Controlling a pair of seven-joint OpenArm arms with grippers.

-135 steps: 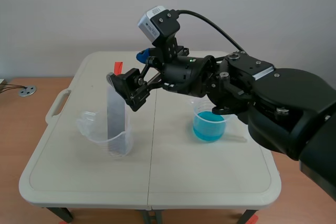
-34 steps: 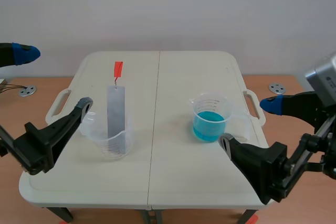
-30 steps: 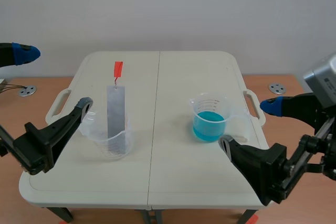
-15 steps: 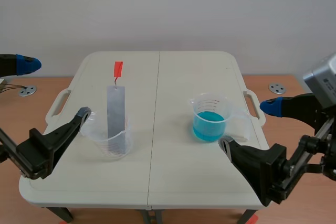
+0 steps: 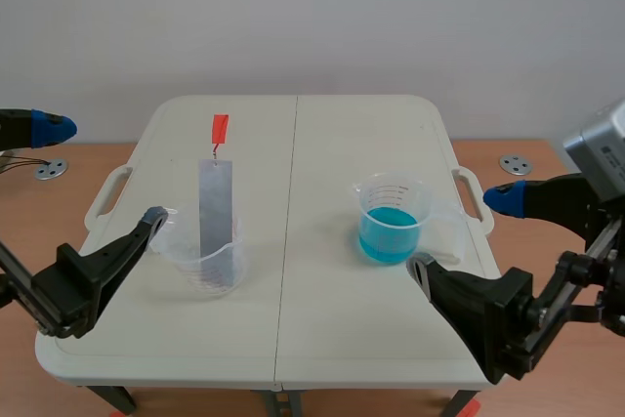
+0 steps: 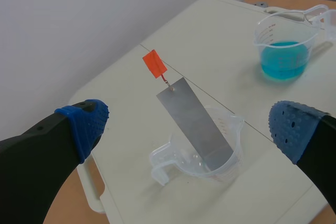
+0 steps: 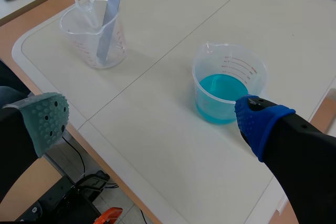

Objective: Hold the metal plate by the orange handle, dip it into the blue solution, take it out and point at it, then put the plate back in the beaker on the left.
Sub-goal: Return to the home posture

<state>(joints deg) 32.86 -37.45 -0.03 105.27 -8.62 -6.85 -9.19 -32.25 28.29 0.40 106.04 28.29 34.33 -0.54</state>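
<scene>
Plate: the metal plate (image 5: 216, 207) is leaning nearly upright in the clear beaker (image 5: 207, 261), its lower end resting inside. Nothing is gripping it.
Handle: the orange handle (image 5: 220, 128) is sticking up well above the beaker's rim, untouched.
Clear beaker: it is sitting toward the left edge of the table (image 5: 322, 144).
Blue solution: the blue solution (image 5: 390, 234) is sitting in a second beaker (image 5: 393, 204) toward the right edge, well apart from the plate.
Left gripper: the left gripper (image 5: 102, 172) is hanging at the left edge, fingers spread wide and grasping nothing.
Right gripper: the right gripper (image 5: 460, 232) is hovering by the near right corner, likewise released and empty.
Progress: the plate is sitting where the task both starts and ends. Whether it has been dipped is not showing, so either everything or nothing is remaining.
</scene>
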